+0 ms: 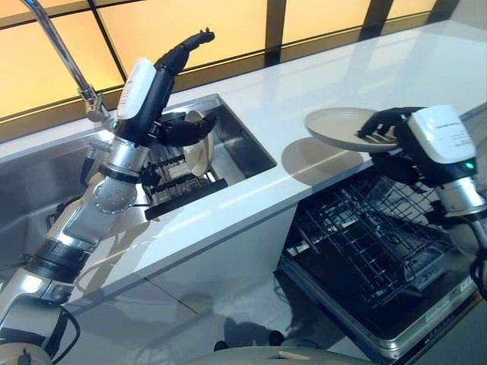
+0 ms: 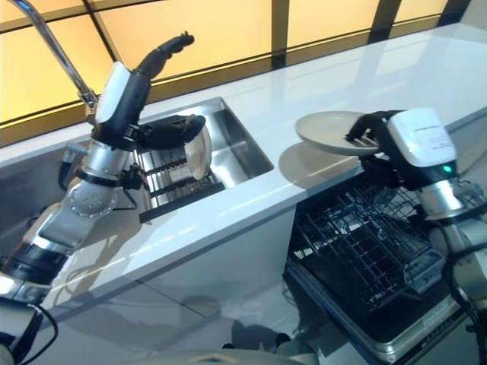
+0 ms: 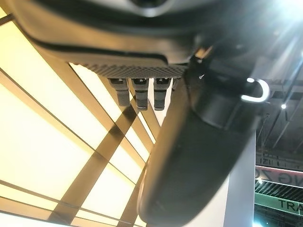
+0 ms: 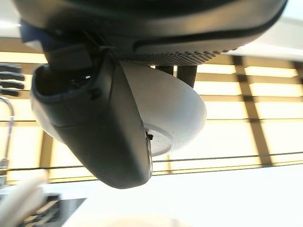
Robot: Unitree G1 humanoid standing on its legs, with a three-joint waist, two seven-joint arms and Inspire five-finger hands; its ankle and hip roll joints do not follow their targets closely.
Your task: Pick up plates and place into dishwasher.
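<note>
Right hand clamped on a pale plate, fingers lying across the top of the rim at its right side, thumb beneath, seen in the right wrist view pressed against the plate's underside. Wrist turned so the white-backed hand points toward the yellow window panels, forearm rising from beside the open dishwasher. Plate held nearly flat, face up, slightly tilted, its broad face level with and just above the front edge of the white counter, over the corner where the counter meets the dishwasher's pulled-out rack; shadow cast on the counter below, so not touching. Part of the rim under the fingers hidden. Left hand raised above the sink, forearm steeply upright, fingers pointing up and away toward the window, only slightly curved, thumb out to the right over the sink, grasping nothing; fingertips showing in a row in the left wrist view against the window. Below that hand, a dark dish rack in the sink's basin with another plate standing on edge in it, face toward the sink's right wall, partly covered by the thumb. Whether the thumb touches that plate, hard to tell. Faucet arching at the sink's back left corner.
</note>
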